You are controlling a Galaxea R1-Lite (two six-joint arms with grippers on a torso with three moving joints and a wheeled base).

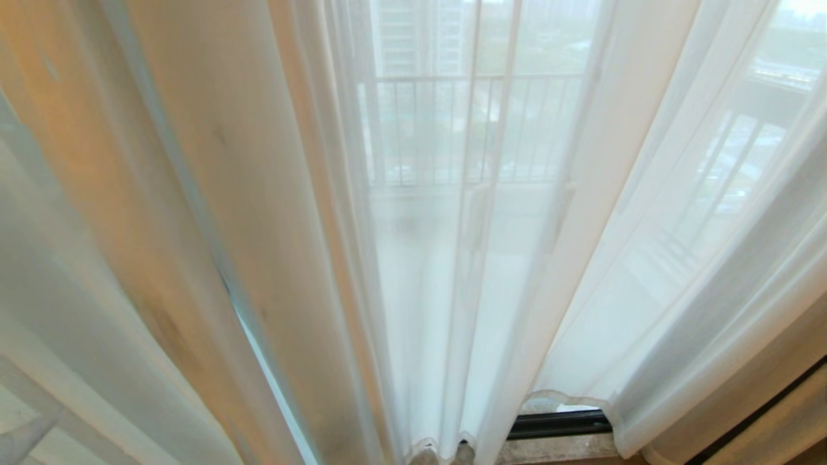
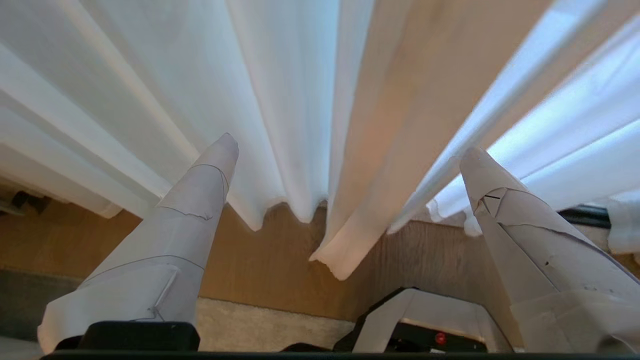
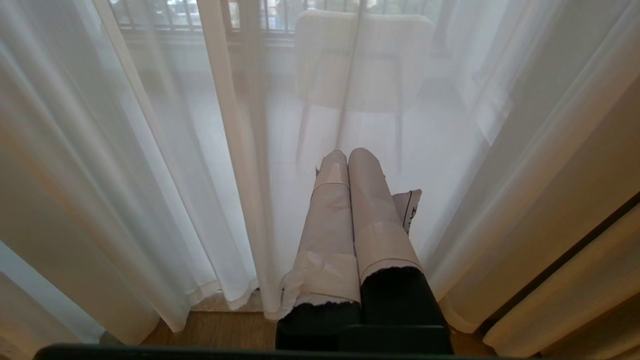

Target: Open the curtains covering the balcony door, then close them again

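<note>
A: Where were the curtains (image 2: 280, 100) from my left gripper (image 2: 350, 150)?
B: Straight ahead of it, folds running floor to top, hems hanging just past the tips. Fingers stood wide apart, holding nothing.
A: And my right gripper (image 3: 347, 155)?
B: Pressed together, empty, parked facing the sheer. I judged the left nearer a fold.

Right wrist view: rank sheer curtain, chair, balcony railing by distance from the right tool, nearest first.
1. sheer curtain: hangs directly in front of the shut right tool.
2. chair: beyond the curtain, seen through the fabric.
3. balcony railing: farthest, behind the chair at the balcony's outer edge.
</note>
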